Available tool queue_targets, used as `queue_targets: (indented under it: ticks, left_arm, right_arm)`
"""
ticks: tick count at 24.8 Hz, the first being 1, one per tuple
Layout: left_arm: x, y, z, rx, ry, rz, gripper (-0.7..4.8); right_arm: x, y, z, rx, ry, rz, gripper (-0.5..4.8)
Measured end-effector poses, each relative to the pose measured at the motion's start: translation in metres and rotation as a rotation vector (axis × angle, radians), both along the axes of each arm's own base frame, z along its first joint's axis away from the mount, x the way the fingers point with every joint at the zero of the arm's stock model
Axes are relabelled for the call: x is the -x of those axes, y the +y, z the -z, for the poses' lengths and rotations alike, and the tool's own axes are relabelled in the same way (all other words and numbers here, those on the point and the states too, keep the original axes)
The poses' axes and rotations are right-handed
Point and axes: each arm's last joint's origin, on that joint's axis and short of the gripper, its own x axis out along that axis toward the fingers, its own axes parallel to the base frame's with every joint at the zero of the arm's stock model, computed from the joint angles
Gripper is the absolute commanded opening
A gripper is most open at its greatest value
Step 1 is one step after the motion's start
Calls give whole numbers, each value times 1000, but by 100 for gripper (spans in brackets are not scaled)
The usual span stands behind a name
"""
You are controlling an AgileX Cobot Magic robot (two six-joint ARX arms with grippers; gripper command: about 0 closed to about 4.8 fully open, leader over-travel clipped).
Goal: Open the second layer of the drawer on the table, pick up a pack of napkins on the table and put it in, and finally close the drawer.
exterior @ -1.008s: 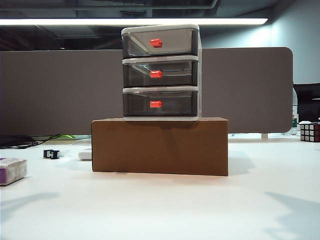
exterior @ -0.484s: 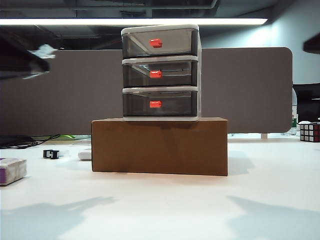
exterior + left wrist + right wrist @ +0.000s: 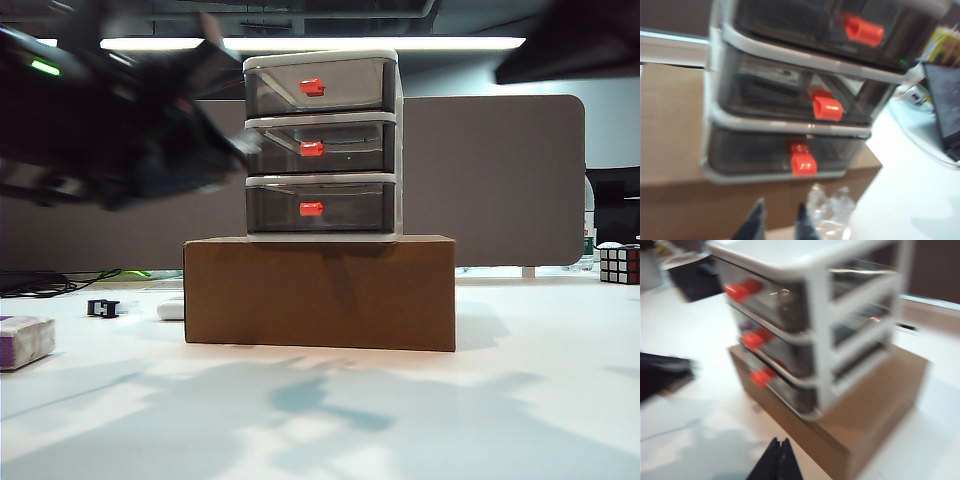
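The drawer [image 3: 322,145], a white-framed cabinet of three smoky-grey drawers, stands on a brown cardboard box. Its second layer [image 3: 350,148] is shut, and its red-orange handle [image 3: 827,108] shows in the left wrist view and again [image 3: 752,341] in the right wrist view. My left gripper [image 3: 232,150] is a dark blur in the air just left of the cabinet. Its fingertips [image 3: 781,206] stand slightly apart with nothing between them. My right gripper [image 3: 780,442] is shut and empty, off the cabinet's front corner; its arm [image 3: 580,40] blurs the upper right. The pack of napkins [image 3: 25,340] lies on the table [image 3: 420,420] at the far left.
The brown cardboard box [image 3: 320,292] carries the cabinet. A Rubik's cube [image 3: 620,264] sits at the far right. A small black object [image 3: 102,308] and a small white object [image 3: 170,309] lie left of the box. A grey partition [image 3: 500,180] closes off the back.
Both arms have swung into view. The left came from the upper left edge toward the cabinet's left side, and its jaws parted a little. The right now fills the upper right corner.
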Motion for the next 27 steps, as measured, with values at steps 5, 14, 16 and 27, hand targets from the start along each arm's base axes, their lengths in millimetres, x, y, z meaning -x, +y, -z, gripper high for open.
queue_targets:
  ticks: [5,14,16,27]
  left_arm:
    - [-12,-26,-1,-88,-49,-61,90]
    - [-1,-65,-12,-168,-182,-180,140]
    - [-5,-72,-11,-190,-180,-213,140]
    - [-12,-76,-10,-231,-162,-265,140]
  right_arm:
    - [-25,20,-12,48,25,-149,-5]
    - [-53,38,-20,69,41,-275,-5]
    - [-54,39,-21,72,33,-288,-5]
    - [-58,36,-24,69,-15,-290,-5]
